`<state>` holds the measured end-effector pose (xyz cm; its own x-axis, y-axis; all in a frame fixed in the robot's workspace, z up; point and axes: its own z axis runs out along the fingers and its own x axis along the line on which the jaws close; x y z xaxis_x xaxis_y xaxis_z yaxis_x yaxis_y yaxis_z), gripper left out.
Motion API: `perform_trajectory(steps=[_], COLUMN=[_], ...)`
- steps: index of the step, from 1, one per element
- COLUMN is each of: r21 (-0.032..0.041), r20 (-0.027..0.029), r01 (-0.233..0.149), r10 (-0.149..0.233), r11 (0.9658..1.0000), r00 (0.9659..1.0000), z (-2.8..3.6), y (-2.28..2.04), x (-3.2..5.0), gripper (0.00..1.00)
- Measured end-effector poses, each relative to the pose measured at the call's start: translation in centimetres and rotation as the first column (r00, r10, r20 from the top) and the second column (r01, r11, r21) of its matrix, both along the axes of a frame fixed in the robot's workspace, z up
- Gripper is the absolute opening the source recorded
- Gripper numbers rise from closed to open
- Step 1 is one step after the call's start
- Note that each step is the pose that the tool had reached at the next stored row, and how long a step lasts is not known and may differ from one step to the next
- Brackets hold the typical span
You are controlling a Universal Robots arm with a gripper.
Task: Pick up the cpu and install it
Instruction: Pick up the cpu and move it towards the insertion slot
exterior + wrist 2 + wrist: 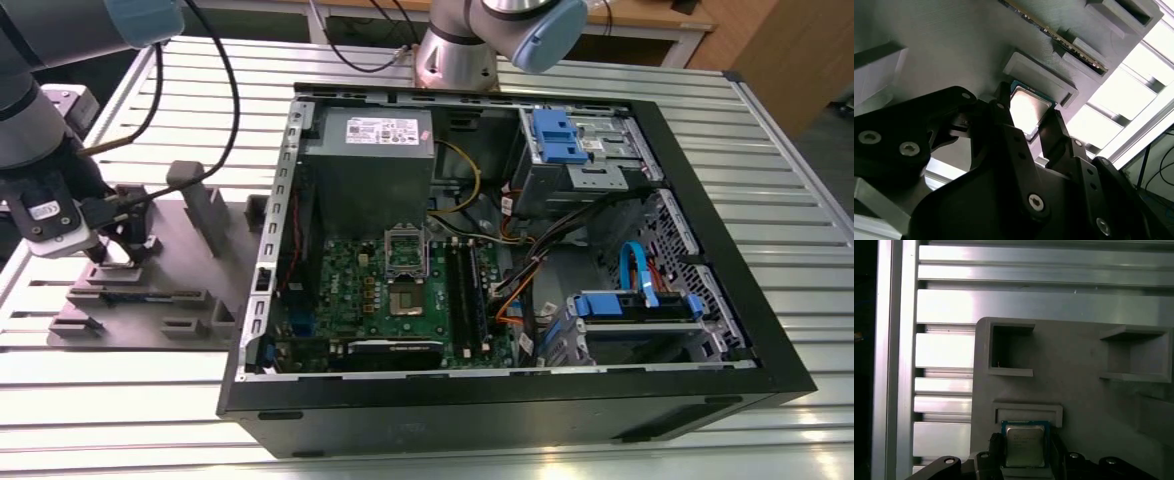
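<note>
The cpu (pixel 1025 444), laid flat with its metal top upward on the grey fixture (pixel 1079 410) upon the desk (pixel 120 400), is clasped at two opposite edges by the downward-pointed claw (pixel 107 258).

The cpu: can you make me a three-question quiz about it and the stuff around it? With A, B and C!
1. Where is the cpu?
A. inside the computer
B. on the grey holder
C. on the floor

2. What colour is its top?
A. silvery
B. red
C. black

3. How is the case?
A. shut
B. upside down
C. open

Answers:
1 B: in both wrist views it lies on the holder, right at the gripper.
2 A: its top shines silvery.
3 C: in the exterior view you can see right inside it.
</note>
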<state>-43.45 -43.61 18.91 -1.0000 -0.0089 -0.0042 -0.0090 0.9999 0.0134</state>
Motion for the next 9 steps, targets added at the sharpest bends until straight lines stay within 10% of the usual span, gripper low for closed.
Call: perform_trajectory(steps=[9], r21=[0.0], r20=[0.0], r01=[0.0], r10=[0.0], r11=[1.0], r00=[1.0], z=[-0.54], y=[0.0], x=[-0.03], gripper=[0.47])
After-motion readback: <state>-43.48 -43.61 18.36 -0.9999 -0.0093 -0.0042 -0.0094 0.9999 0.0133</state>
